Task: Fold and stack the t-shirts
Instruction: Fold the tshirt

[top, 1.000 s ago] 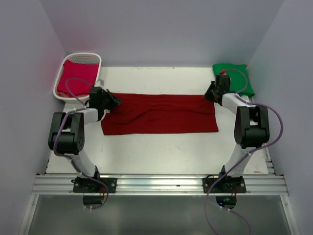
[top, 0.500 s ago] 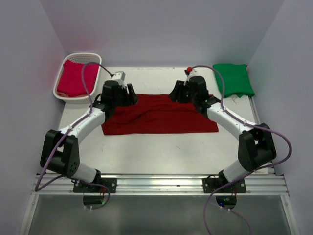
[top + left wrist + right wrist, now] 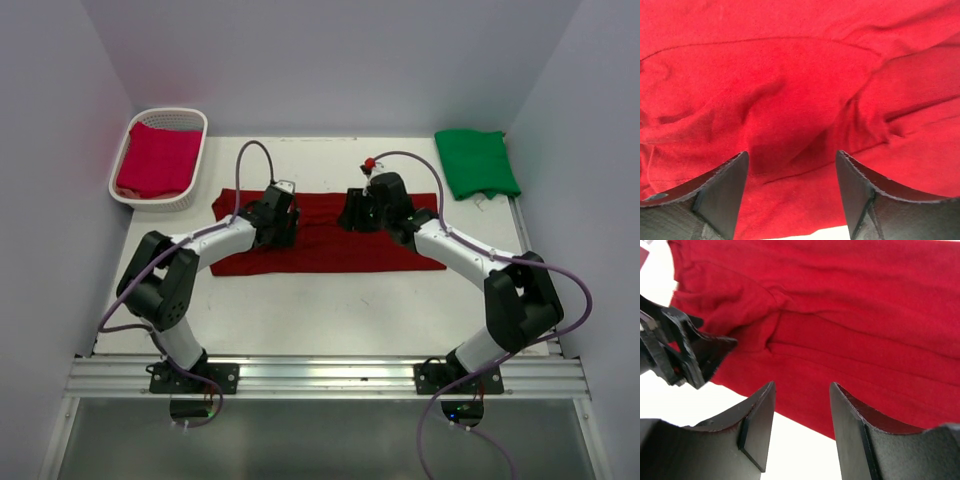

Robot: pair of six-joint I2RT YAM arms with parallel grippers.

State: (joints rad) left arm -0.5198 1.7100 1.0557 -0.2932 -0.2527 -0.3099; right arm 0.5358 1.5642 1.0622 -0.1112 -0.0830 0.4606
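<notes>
The maroon t-shirt (image 3: 330, 245) lay as a long folded band across the middle of the table (image 3: 330, 310). I saw the green t-shirt (image 3: 477, 163) folded at the far right corner and the crimson t-shirt (image 3: 158, 160) in the basket (image 3: 190, 120) far left. Over the maroon cloth, the left gripper (image 3: 792, 160) and right gripper (image 3: 800, 390) stood with fingers apart, gripping nothing.

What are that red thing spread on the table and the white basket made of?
The dark red t-shirt looks like soft matte cloth: it wrinkles and folds. The white basket is probably plastic, given its thin lattice walls.
</notes>
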